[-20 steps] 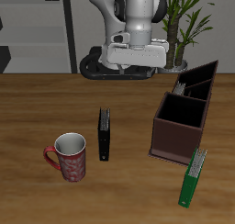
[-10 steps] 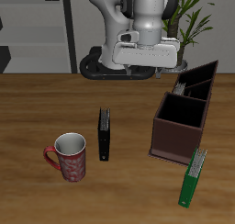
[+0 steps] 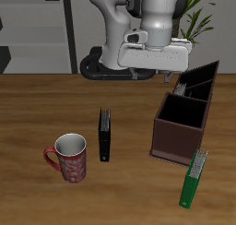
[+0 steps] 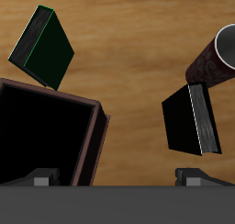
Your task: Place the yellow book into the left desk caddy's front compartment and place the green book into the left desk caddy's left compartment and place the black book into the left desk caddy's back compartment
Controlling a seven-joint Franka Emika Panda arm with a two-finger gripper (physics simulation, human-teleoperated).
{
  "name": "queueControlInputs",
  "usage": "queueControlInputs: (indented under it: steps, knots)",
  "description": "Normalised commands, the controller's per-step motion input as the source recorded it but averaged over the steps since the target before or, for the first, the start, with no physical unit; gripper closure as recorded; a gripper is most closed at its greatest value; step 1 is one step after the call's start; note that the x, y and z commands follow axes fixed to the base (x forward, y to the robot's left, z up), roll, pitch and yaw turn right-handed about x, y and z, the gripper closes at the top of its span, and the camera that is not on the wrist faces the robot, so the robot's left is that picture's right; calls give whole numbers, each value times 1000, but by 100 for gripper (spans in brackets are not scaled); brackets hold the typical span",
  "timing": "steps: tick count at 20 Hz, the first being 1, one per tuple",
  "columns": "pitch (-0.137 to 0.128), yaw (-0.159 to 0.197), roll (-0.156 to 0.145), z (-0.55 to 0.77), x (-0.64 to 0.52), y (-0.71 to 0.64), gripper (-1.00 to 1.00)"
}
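Observation:
The left desk caddy [image 3: 177, 140] is a dark maroon box with dividers; its wall also shows in the wrist view [image 4: 88, 136]. A pale-edged book [image 3: 189, 85], seemingly the yellow book, stands inside the caddy's far part. The green book [image 3: 193, 178] lies on the table between the caddy and the front edge, also seen from the wrist [image 4: 43, 46]. The black book [image 3: 105, 135] lies mid-table beside the mug, also seen from the wrist [image 4: 193, 120]. My gripper [image 3: 153, 76] hangs high above the table, behind the caddy, open and empty [image 4: 117, 177].
A red-patterned mug [image 3: 67, 157] stands near the front edge, beside the black book; its rim shows in the wrist view [image 4: 218, 55]. A leafy plant [image 3: 195, 17] and shelves stand behind the table.
My gripper has moved sideways across the back of the table toward the caddy. The books, mug and caddy have not moved.

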Motion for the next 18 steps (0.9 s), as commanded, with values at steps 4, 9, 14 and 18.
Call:
queueControlInputs:
  steps: [4,9,14,18]
  knots:
    - [30,-16,-16,4,364,-42,-100]
    - [57,-16,-3,-108,605,125,-100]
    - [21,7,5,-29,381,298,-100]
    - [-13,-4,14,122,314,376,-100]
